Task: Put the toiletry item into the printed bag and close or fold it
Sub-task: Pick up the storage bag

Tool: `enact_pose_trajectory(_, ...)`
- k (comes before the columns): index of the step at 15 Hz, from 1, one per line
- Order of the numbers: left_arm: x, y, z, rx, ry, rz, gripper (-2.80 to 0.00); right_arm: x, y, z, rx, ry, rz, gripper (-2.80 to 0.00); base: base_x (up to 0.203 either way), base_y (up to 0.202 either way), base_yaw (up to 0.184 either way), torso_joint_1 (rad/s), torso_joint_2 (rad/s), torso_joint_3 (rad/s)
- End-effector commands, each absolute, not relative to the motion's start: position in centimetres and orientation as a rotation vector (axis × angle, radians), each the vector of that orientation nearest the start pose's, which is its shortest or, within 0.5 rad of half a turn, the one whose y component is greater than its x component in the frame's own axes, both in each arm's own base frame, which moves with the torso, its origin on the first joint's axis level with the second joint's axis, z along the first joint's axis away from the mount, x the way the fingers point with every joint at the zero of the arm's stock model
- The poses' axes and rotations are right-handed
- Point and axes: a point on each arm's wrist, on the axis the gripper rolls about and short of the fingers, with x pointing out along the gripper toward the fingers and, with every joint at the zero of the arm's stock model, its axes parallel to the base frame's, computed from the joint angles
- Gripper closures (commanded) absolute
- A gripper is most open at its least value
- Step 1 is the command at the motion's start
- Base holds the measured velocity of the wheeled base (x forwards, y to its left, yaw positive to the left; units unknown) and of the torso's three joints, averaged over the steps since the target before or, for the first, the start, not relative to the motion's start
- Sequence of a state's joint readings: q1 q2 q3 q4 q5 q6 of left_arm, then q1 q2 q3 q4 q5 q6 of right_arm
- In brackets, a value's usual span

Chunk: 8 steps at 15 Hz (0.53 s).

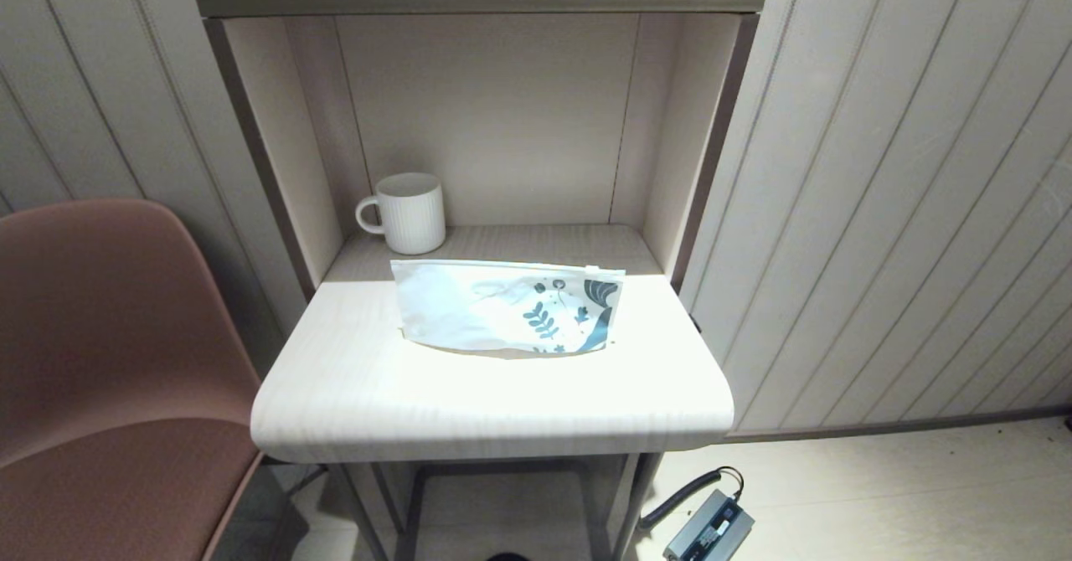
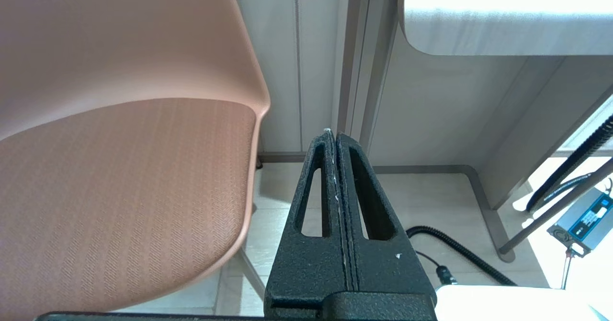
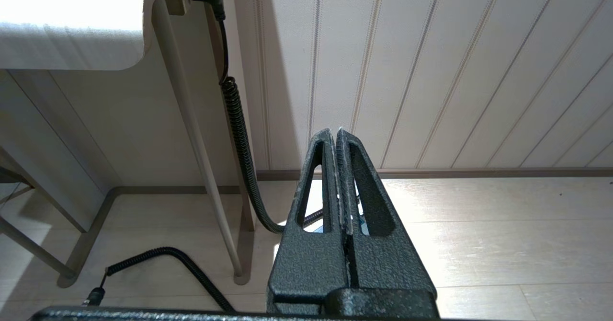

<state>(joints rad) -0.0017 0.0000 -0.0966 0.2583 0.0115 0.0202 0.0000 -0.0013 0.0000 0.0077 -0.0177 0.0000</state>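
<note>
The printed bag (image 1: 507, 306) lies flat on the pale table top (image 1: 486, 402), its teal leaf and flower prints at its right end and the zip strip along its far edge. The toiletry item does not show in any view. Neither arm appears in the head view. My left gripper (image 2: 332, 132) hangs below table height beside the chair, fingers pressed together and empty. My right gripper (image 3: 335, 131) hangs low to the right of the table, facing the panelled wall, also shut and empty.
A white ribbed mug (image 1: 405, 212) stands at the back left inside the cabinet alcove (image 1: 494, 126). A reddish-brown chair (image 1: 100, 360) stands left of the table. A coiled black cable (image 3: 239, 134) and a grey power unit (image 1: 710, 529) lie on the floor under the table's right side.
</note>
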Motion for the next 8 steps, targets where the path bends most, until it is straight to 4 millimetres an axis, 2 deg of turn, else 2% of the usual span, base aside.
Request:
enact_pose_trajectory(1,-3.2,0.0,7.5,0.023,0.163,0.009,0.0,-2.3,0.0,7.5,-0.003,0.008,-0.015,0.0,0.0,0.0,0.0,0.0,0.0,0.0)
enact_pose_trajectory(4,-3.2,0.0,7.5,0.022,0.162,0.007,0.0,-2.5,0.0,8.0,-0.026,-0.002,-0.008,0.0,0.0,0.0,0.0,0.0,0.0,0.0)
enact_pose_trajectory(6,-3.2,0.0,7.5,0.022,0.162,0.007,0.0,-3.6,0.0,11.1,-0.028,-0.057,0.016,0.0,0.0,0.0,0.0,0.0,0.0,0.0)
enact_pose_trajectory(8,-3.2,0.0,7.6,0.021,0.162,0.008,0.0,-5.9,0.2,15.1,-0.028,-0.088,0.083,0.0,0.0,0.0,0.0,0.0,0.0,0.0)
